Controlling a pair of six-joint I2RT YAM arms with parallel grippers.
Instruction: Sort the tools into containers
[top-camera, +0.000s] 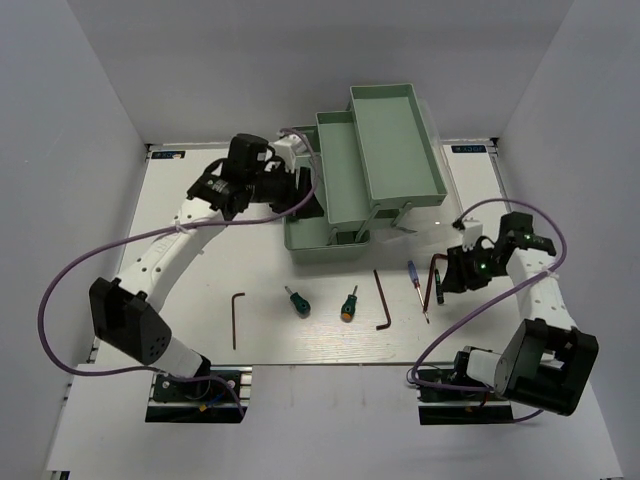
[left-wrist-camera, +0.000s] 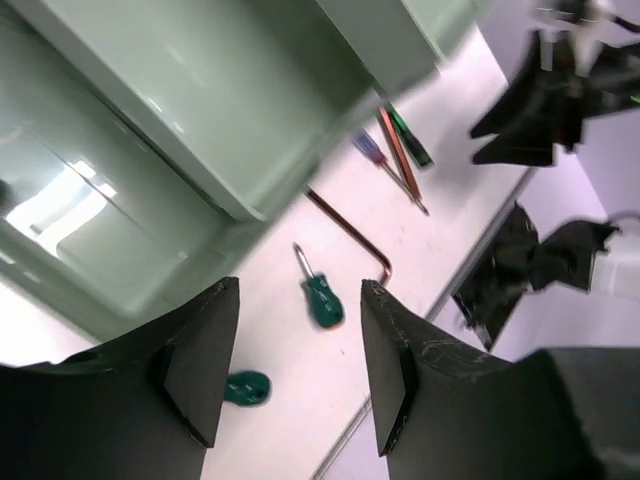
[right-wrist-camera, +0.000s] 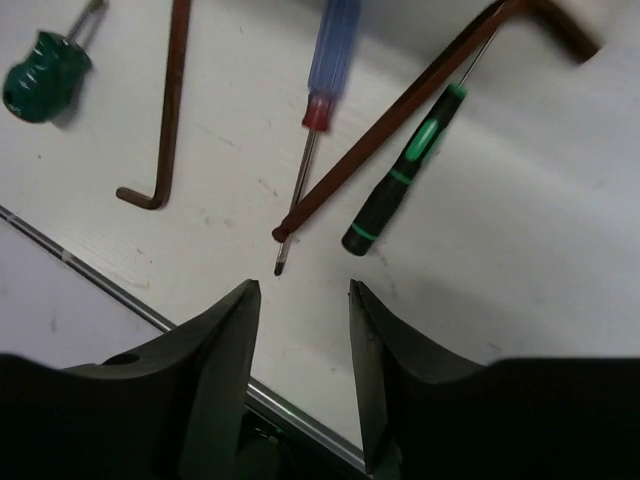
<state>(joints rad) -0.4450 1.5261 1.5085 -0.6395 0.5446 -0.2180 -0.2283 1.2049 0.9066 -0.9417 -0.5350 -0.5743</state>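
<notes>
A: Starting left, a lone hex key (top-camera: 237, 320) lies near the front edge. Behind it, toward the far edge, the left hand (left-wrist-camera: 300, 370) hangs spread and empty, right over the toolbox (top-camera: 330, 245).
B: Tight spot! One careless swing there and a finger clips a tray wall and shoves the box.
A: Mid-desk, one stubby screwdriver (top-camera: 297, 300), then a second stubby screwdriver (top-camera: 348, 306), both lying free.
B: Round handles. A glancing pinch could roll them.
A: Toward the front-right corner, the right hand (right-wrist-camera: 300, 340) hovers, spread, empty, above a tangle: the blue screwdriver (right-wrist-camera: 330, 50), and a long hex key (right-wrist-camera: 400, 115) crossing the green-handled screwdriver (right-wrist-camera: 400, 180).
B: There's the danger. Close there and it may snag two tools, or flick one off the front edge.
</notes>
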